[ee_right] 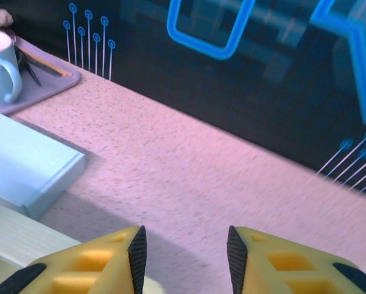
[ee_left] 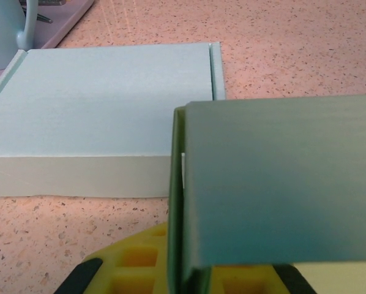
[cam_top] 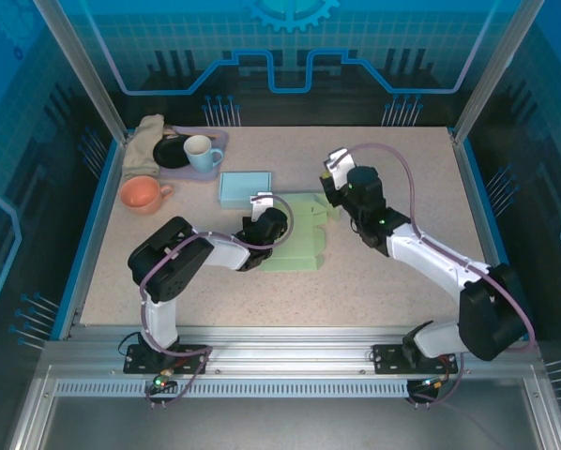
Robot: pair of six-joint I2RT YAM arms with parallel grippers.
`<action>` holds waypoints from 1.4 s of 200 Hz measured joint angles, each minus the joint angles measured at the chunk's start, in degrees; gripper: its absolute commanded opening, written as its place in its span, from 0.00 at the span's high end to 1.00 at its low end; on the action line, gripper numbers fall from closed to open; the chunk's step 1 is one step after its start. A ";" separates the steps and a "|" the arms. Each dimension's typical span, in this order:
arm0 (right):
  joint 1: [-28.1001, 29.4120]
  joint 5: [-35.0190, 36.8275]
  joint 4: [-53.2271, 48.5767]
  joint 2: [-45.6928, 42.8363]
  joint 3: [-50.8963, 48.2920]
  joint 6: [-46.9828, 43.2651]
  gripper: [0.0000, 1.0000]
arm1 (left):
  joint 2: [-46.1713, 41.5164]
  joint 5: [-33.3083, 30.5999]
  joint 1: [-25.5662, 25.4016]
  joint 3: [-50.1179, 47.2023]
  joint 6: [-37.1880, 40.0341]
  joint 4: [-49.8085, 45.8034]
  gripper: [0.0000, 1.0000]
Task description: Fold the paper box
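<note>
White-and-black arms (cam_top: 431, 255), lilac cables (cam_top: 400, 161), yellow fingers (ee_right: 97, 263) with black pads (ee_right: 138, 257).

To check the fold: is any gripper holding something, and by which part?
The left gripper pinches the green paper box by the edge of a raised flap. The right gripper holds nothing.

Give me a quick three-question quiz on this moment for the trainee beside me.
1. True or false: the right gripper is holding part of the green paper box.
2. In the left wrist view, what lies behind the green paper box? A) a light blue box B) a roll of tape C) a bottle
3. Which gripper is clamped on the green paper box?

Key: 1 false, its jaws stand open and empty; 2 A; 3 the left gripper.
</note>
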 measured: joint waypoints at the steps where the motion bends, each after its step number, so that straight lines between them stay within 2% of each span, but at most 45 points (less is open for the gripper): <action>1: 0.00 -0.07 -0.20 0.13 0.11 0.48 0.58 | 0.00 0.00 0.00 0.00 0.02 0.02 0.93; 50: -0.09 -9.29 -7.54 7.43 1.68 18.23 0.57 | 0.44 -0.11 0.00 0.00 1.05 1.05 0.92; 103: -0.31 -17.57 -6.29 12.57 2.75 28.28 0.56 | 0.63 -0.11 0.00 0.00 1.25 1.62 0.92; 157: -1.53 -18.64 -4.15 13.70 2.75 32.54 0.55 | 0.70 -0.11 0.00 0.00 1.27 1.84 0.92; 235: -2.16 -19.37 -2.71 15.91 2.73 33.86 0.54 | 0.70 -0.09 0.00 0.00 1.29 1.90 0.92; 280: -2.54 -22.88 -0.15 17.03 2.62 35.60 0.56 | 0.70 -0.13 0.02 0.00 1.29 1.86 0.92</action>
